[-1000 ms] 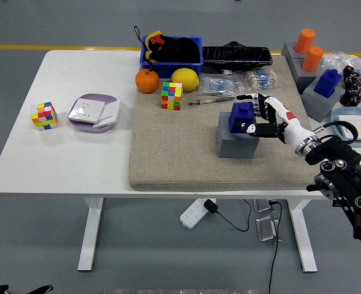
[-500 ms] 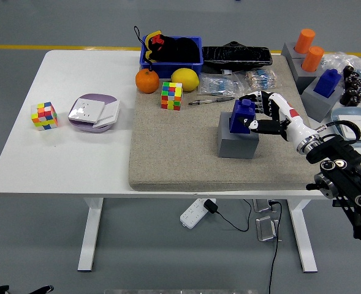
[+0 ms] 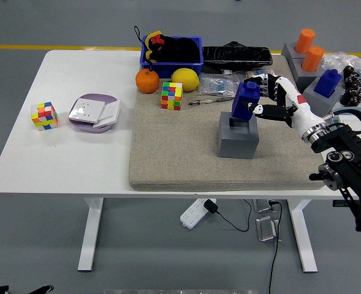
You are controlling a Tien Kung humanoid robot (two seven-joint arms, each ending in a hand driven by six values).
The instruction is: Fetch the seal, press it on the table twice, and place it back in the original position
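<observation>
Head view, right hand (image 3: 261, 98) clenched around blue seal (image 3: 246, 100), seal raised just above grey holder (image 3: 237, 138)

No text, label, brand, number or sign can be read anywhere on the table; whatever print may sit on the clear packets (image 3: 220, 84) near the back is too small and blurred to be made out.

— What's around the white tabletop (image 3: 88, 159)?
— Grey floor (image 3: 39, 245), with a yellow line (image 3: 45, 46) beyond the far edge.
— Underneath?
— White legs (image 3: 91, 236), a power strip (image 3: 192, 215) and black cables (image 3: 272, 239).
</observation>
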